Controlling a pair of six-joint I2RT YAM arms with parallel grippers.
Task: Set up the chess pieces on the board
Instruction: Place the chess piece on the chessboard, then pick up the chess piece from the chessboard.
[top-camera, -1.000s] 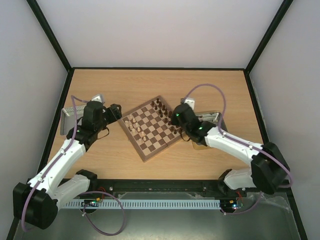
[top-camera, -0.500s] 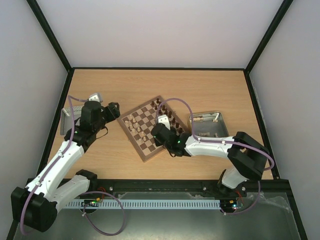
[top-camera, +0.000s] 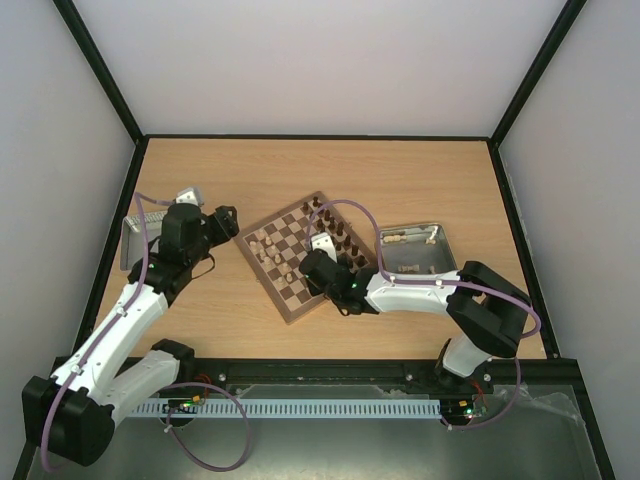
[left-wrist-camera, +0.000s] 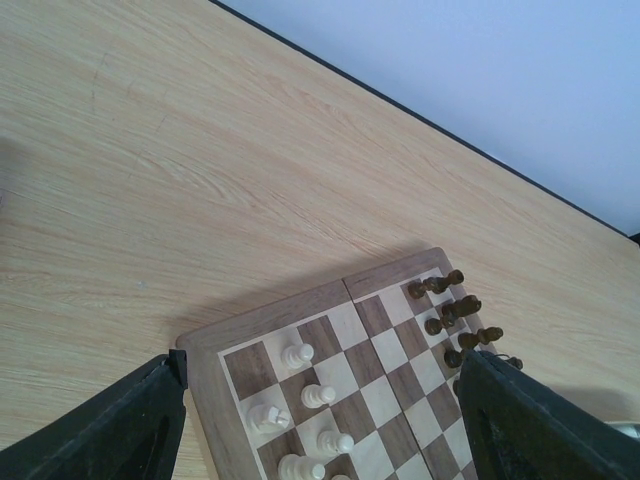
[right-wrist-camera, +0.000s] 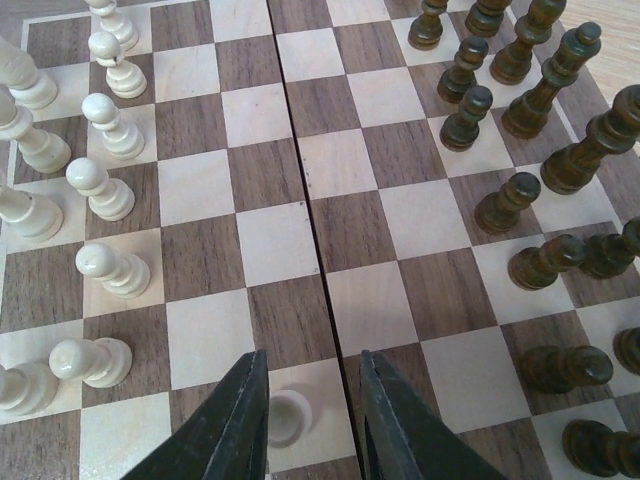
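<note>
Right gripper (right-wrist-camera: 311, 365), pinched before, now parts around a pawn (right-wrist-camera: 288, 415) by the board's (right-wrist-camera: 270, 240) centre fold; left gripper (left-wrist-camera: 320, 365) stays spread.

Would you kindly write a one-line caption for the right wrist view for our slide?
Right gripper, jaws parted around a cream pawn on the board, cream chessmen left, dark chessmen right.
</note>
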